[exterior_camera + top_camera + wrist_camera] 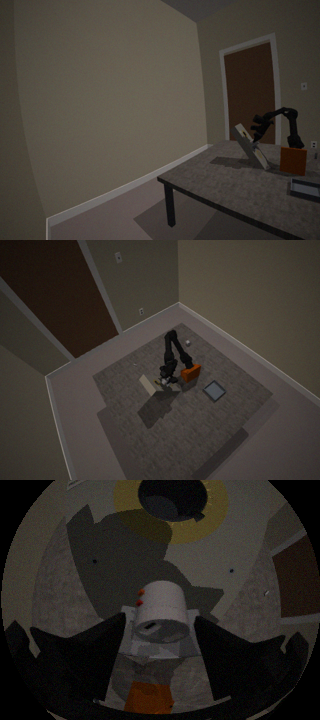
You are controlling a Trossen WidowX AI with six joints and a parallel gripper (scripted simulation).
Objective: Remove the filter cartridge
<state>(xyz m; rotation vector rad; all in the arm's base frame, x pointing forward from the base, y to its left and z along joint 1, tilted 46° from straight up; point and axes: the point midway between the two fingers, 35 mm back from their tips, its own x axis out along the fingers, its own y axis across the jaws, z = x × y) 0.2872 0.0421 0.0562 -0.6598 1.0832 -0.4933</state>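
The cartridge (162, 602) (164, 381), a pale cylinder with two red marks on its side, is out of the panel's round opening. It lies on a light grey ledge (128, 645) low on the tilted panel (147, 386) (239, 127) (245, 535). One dark slot shows on its near face. The empty opening (172, 497) with its yellow ring is above it in the wrist view. My gripper (160, 619) is open, its fingertips on either side of the cartridge with gaps; whether either touches is hard to tell. The tray (214, 390) (305, 189) is empty.
An orange block (191, 373) (293, 161) (149, 699) stands by the arm's base, between the panel and the tray. A small pale cylinder (187, 343) stands near the back of the table, and a small white piece (135, 365) lies at the left.
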